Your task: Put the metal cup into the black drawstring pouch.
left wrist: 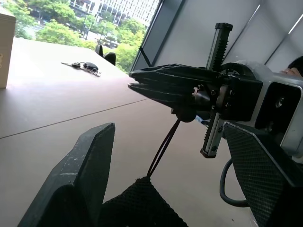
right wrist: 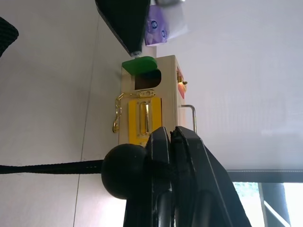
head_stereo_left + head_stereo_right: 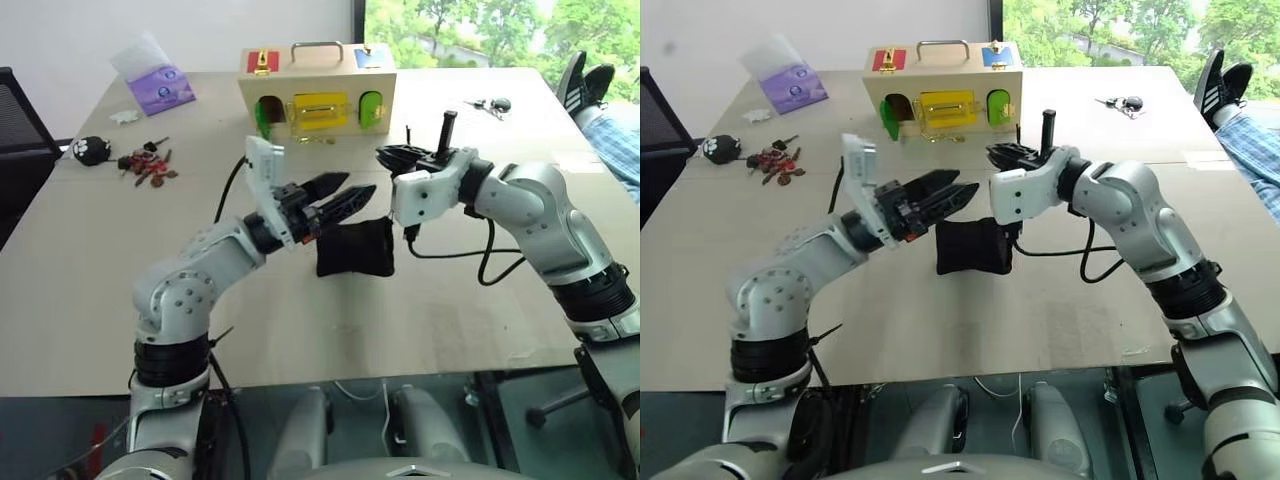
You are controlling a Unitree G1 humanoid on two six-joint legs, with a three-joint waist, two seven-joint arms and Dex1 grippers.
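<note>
The black drawstring pouch (image 3: 355,250) sits mid-table, its thin cord (image 1: 163,146) running taut up to my right gripper (image 3: 400,155). That gripper is shut on the cord, just beside the cord's round black bead (image 2: 124,170). I cannot tell whether the pouch rests on the table or hangs just above it. My left gripper (image 3: 355,190) is open, its two fingers spread just above the pouch's upper left corner and touching nothing. From the left wrist, the pouch's top (image 1: 137,203) lies between those fingers, below the right gripper (image 1: 137,80). The metal cup is out of view.
A wooden box (image 3: 317,95) with coloured doors and latches stands at the back. Far left lie a paw-print item (image 3: 92,150), loose keys (image 3: 150,165) and a purple packet (image 3: 160,88). More keys (image 3: 488,104) lie back right, beside a person's shoe (image 3: 590,85). A black cable (image 3: 480,255) loops beside my right arm.
</note>
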